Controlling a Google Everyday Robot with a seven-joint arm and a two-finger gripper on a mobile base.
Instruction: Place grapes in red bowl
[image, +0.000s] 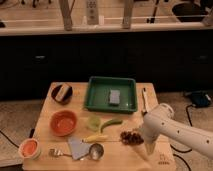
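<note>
**Soft bunch at lower right, bowl across the board**

The gripper (148, 148) points down at the lower right of the frame, just right of the grapes (131, 137). Whether it is spread or closed cannot be told here, but it has hold of nothing. The grapes lie on the wooden table (120, 161), seemingly close against the gripper's side.

By my judgement the bunch is light, soft and lumpy. The berries would bruise or pull off the stem under a hard squeeze, and smooth skins may slip. A gentle hold across the middle of the cluster, taken from above, looks safest.

The red bowl (64, 122) sits at centre left, well apart from the grapes. Between them lie a green pepper (111, 123) and a yellow fruit (95, 138), so the carry likely needs some height. A metal cup (96, 150) stands near the bottom edge.

Further out are a green tray (90, 95) at upper centre, a dark bowl (62, 93) at upper left and a small orange cup (30, 148) at lower left. Beyond the table the room is dim, with dark cabinet fronts.
</note>
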